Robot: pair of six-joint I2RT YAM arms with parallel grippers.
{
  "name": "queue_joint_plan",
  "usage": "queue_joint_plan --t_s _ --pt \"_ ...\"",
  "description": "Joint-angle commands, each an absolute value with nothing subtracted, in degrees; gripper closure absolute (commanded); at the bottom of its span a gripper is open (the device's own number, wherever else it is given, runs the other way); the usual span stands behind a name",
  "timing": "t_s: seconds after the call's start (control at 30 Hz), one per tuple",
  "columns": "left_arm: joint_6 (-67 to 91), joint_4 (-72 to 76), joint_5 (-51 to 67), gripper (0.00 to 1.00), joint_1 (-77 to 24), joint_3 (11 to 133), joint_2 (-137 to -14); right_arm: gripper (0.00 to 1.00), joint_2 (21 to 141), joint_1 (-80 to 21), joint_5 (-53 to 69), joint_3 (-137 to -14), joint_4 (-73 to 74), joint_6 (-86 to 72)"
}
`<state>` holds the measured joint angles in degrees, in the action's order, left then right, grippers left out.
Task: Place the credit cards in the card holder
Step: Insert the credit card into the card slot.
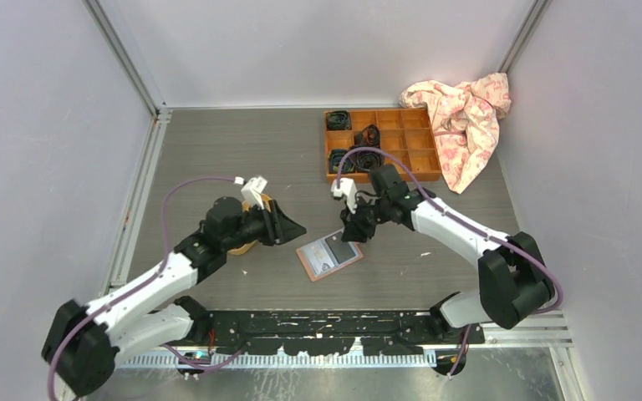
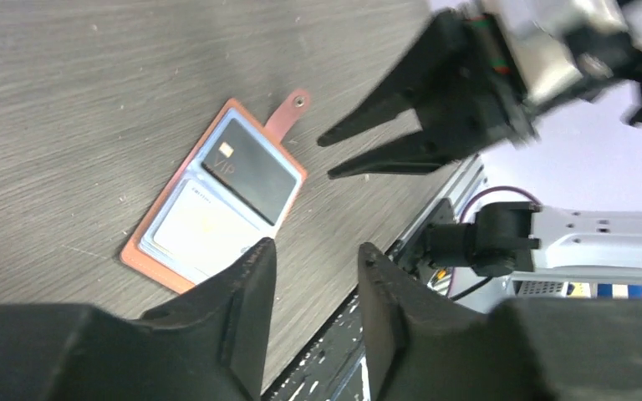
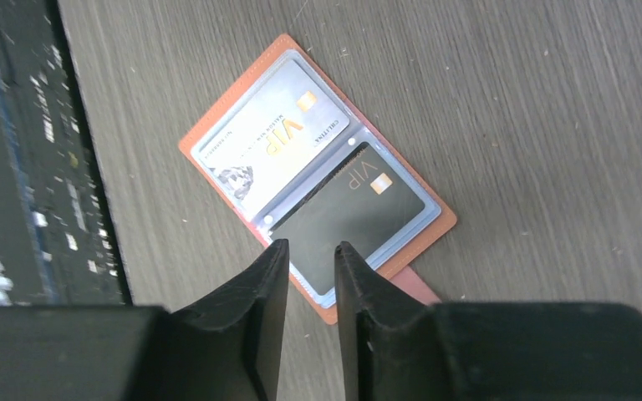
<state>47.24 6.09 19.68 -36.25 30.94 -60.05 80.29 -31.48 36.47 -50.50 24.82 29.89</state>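
- Right wrist view: the right claw [image 3: 309, 251] hangs over the near edge of the card holder [image 3: 445, 219], its jaws slightly apart with nothing between them.
- The left claw [image 2: 313, 251] hovers near the holder's other side, its jaws also apart and empty.
- The holder lies opened flat on the surface [image 1: 217, 159] between the two claws, with its snap tab [image 2: 289, 111] sticking out.
- The pale credit card [image 3: 272, 138] sits in one clear pocket and the black credit card [image 3: 355, 213] in the other.
- Both cards look light, stiff and slick, so they are best pinched by an exposed edge.
- The holder looks soft, thin and likely to slide, so the tab or outer rim seems the place to grip.
- Farther back stand a wooden box [image 1: 401, 144] and a crumpled cloth [image 1: 466, 117].
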Motion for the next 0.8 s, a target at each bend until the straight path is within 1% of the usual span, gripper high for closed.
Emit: queue_joint_plan --t_s 0.0,0.07,0.1,0.17,0.3,0.43,0.77 --pt "43.14 2.71 15.01 0.49 -36.01 26.45 -47.81 0.65 80.35 -27.70 46.72 -53.19 24.64 20.86" --pt "44.44 5.83 14.78 0.37 -35.90 22.53 -42.71 0.63 81.92 -26.89 47.50 -53.75 24.80 18.40" --pt "45.64 7.78 14.61 0.33 -35.90 20.25 -40.61 0.63 82.85 -26.56 47.54 -54.30 25.30 17.46" --pt "48.50 11.25 14.14 0.29 -35.90 15.23 -36.87 0.62 84.85 -25.94 47.46 -55.30 26.28 15.64" --pt "53.42 13.14 13.48 0.30 -35.92 9.69 -31.45 0.61 89.15 -25.07 46.58 -57.19 28.35 13.28" --pt "56.60 13.66 13.85 0.32 -35.96 6.74 -29.02 0.61 93.30 -25.05 44.41 -58.96 30.19 11.94" --pt "59.05 16.94 14.14 0.35 -35.95 4.17 -30.79 0.61 101.78 -25.05 40.73 -63.53 35.96 11.09"
